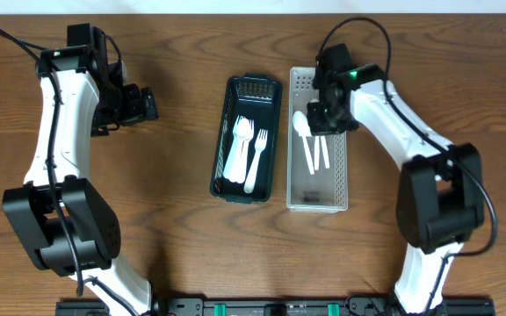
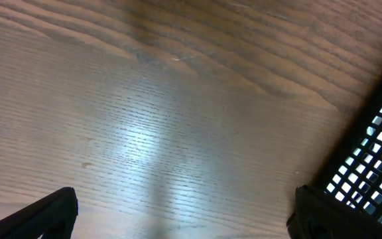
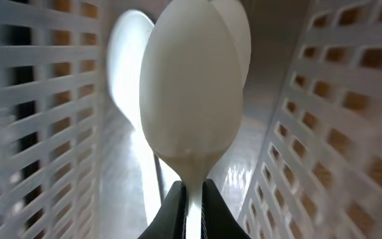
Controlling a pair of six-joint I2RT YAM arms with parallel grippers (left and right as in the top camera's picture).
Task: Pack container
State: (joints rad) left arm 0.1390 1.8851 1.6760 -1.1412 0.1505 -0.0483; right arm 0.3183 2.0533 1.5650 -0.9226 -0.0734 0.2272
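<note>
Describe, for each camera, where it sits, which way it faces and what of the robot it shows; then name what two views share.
Overhead: above the table, facing straight down; shows left arm, right arm, dark basket of forks, white basket.
Left wrist: on the left arm, facing down at bare wood; open left gripper at the bottom edge.
Right wrist: inside the white basket, looking along the right gripper shut on a spoon.
Shared: overhead and left wrist both show the dark basket.

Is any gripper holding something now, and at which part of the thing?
The right gripper holds a white spoon by its handle, just below the bowl. The left gripper holds nothing.
</note>
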